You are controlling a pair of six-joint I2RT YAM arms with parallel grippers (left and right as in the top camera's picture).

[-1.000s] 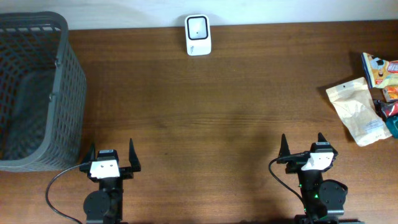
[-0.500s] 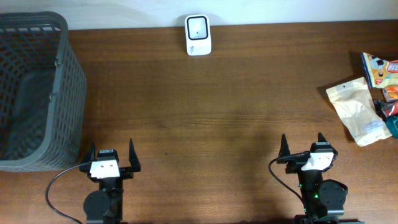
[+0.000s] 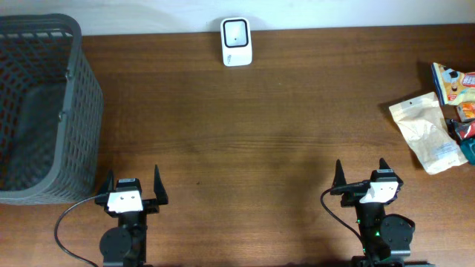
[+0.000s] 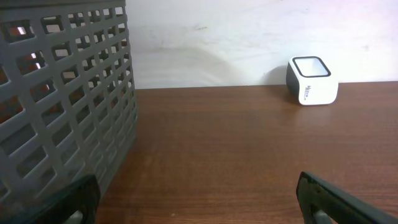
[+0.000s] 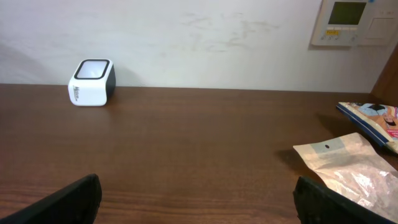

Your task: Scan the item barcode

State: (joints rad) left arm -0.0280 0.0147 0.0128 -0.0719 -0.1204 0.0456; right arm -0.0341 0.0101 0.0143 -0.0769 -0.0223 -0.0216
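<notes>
The left tool (image 3: 133, 176) at 7 o'clock and the right tool (image 3: 361, 166) at 5 o'clock stand spread and empty, while the pouch (image 3: 425, 133) lies on the counter (image 3: 260, 133) at 3 o'clock and the scanner (image 3: 237, 41) sits at 12 o'clock.

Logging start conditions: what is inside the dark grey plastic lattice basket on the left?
From overhead, the dark grey plastic lattice basket shows only its bare floor, with nothing visible inside. Its left part is out of frame.
</notes>
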